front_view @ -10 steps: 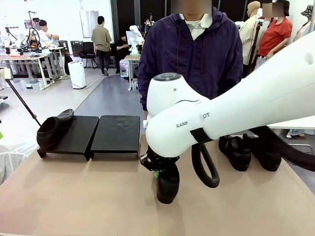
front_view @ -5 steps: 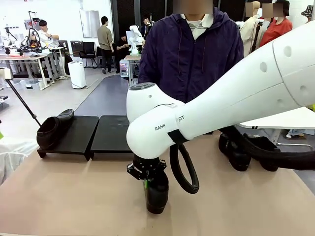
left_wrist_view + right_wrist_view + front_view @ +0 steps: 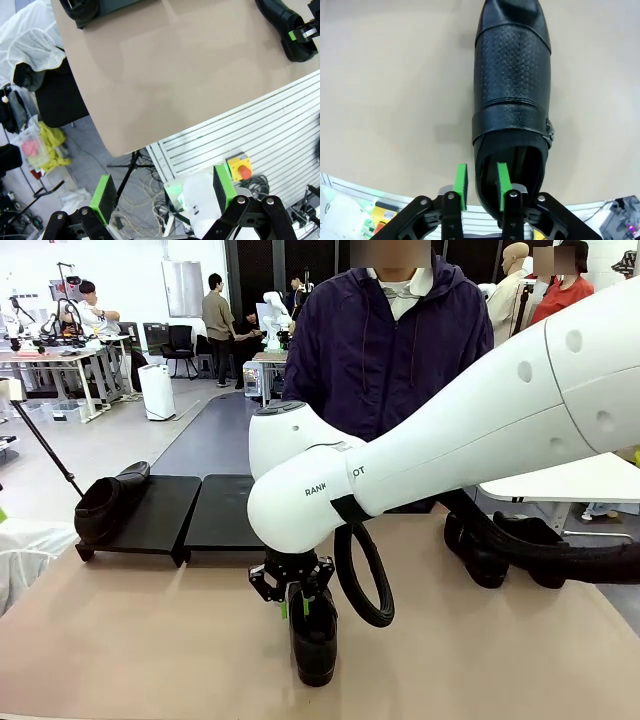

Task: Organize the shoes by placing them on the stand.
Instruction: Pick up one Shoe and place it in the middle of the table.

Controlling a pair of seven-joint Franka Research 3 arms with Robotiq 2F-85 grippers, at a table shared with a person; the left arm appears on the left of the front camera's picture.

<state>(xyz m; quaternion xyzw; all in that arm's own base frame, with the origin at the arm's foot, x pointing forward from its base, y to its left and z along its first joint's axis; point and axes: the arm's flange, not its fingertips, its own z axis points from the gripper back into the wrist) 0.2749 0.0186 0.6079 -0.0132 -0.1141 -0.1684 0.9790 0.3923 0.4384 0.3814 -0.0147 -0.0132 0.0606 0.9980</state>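
A glossy black shoe (image 3: pixel 314 642) stands on the tan table near the front, heel toward the camera. My right gripper (image 3: pixel 297 604) reaches down across the middle onto its heel end. In the right wrist view the shoe (image 3: pixel 512 85) has its collar wall between the green pads (image 3: pixel 461 184), one pad outside and one inside the opening, with small gaps, so the right gripper (image 3: pixel 482 186) is open. Another shoe (image 3: pixel 106 502) sits on the left platform of the stand (image 3: pixel 160 520); the right platform (image 3: pixel 238 512) is bare. Two shoes (image 3: pixel 478 550) lie at the right. My left gripper (image 3: pixel 164 192) is open and holds nothing.
A person in a dark purple jacket (image 3: pixel 400 350) stands at the far side of the table. The right arm's black cable (image 3: pixel 360 585) loops beside the gripped shoe. In the left wrist view the table's edge (image 3: pixel 100 140) lies above a floor with cables and an emergency-stop button (image 3: pixel 240 167).
The right arm carried the shoe leftward and toward the front and set it on the table. Its jaws have just parted from the shoe's wall. The left gripper stays open.
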